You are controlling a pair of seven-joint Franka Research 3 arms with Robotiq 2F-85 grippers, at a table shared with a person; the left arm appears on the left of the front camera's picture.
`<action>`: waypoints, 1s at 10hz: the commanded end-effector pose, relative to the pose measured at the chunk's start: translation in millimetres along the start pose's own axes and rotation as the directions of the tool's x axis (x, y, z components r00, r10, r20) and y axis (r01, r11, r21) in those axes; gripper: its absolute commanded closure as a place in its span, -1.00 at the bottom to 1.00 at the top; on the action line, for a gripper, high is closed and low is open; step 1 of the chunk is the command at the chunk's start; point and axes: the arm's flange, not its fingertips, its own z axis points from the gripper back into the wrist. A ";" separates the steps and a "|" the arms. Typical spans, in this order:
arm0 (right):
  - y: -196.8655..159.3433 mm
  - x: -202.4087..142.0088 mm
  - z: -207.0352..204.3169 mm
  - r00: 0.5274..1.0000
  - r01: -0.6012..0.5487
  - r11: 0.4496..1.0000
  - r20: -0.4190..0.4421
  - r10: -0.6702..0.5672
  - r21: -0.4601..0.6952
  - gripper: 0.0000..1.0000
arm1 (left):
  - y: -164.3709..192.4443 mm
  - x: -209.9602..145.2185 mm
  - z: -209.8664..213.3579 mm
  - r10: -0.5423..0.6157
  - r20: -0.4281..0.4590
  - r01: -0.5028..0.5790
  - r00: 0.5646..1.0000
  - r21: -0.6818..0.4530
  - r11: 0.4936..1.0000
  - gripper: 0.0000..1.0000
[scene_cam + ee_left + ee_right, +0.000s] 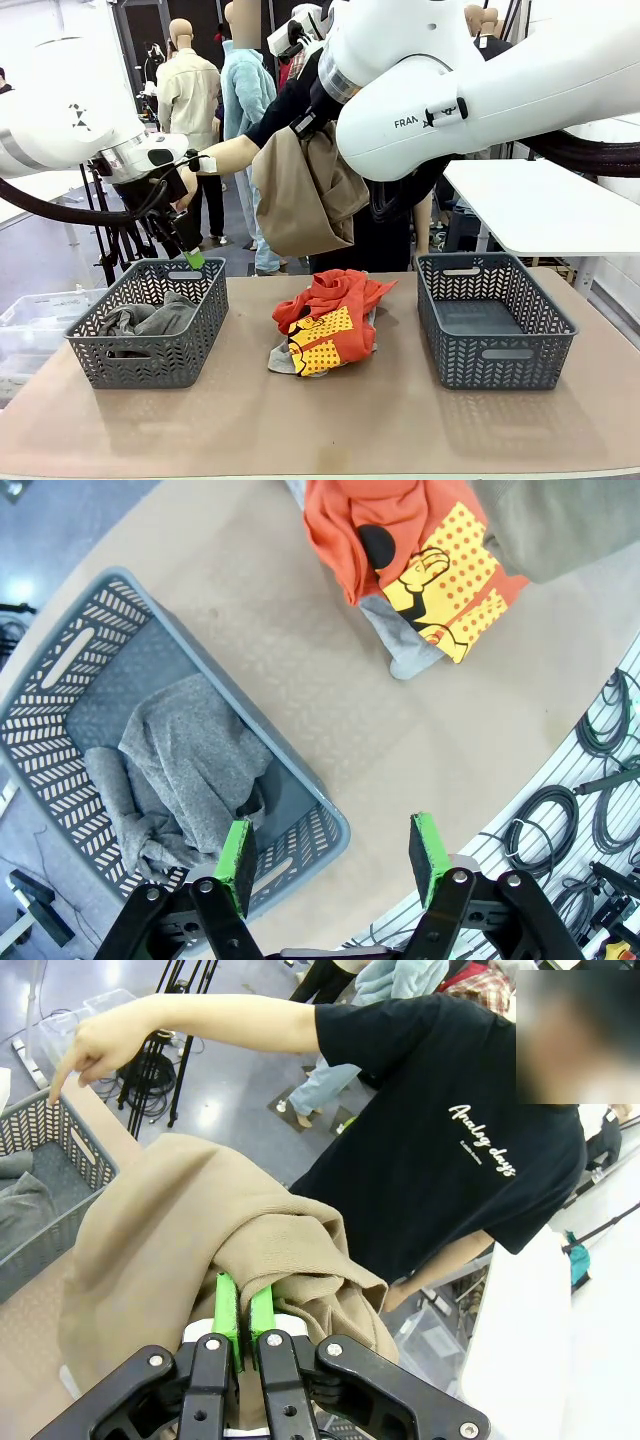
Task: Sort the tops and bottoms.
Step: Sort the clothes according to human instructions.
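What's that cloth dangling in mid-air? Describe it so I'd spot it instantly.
Look above the middle of the table. The khaki-tan garment hangs from the right gripper, shut on it. Unlike the orange-red garment lying below, it is plain and airborne.

Khaki-tan garment (300,190): smooth matt woven cloth, soft folds; dark grey garment (190,770): heathered knit cloth, matt; orange-red garment (335,300): soft matt cloth, yellow dotted print flat; light grey garment (283,358): matt knit cloth; left basket (150,360), right basket (500,362): grey lattice plastic, dull sheen; counter (330,430): smooth beige matt top, faintly mottled; left pincer (330,820): matt black body, green rubbery-looking pads (238,855); arm shells (520,80): glossy white plastic.
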 end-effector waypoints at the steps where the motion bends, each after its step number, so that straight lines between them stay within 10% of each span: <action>1: -1.8 5.0 3.6 1.000 -0.001 1.000 0.004 0.001 -0.004 1.00 | 0.3 0.2 3.1 -0.005 -0.014 0.005 1.000 0.004 1.000 -0.59; 10: -1.8 5.0 3.6 1.000 -0.001 1.000 0.004 0.001 -0.004 1.00 | 3.5 -11.0 16.0 0.015 0.025 -0.015 1.000 0.022 1.000 -0.59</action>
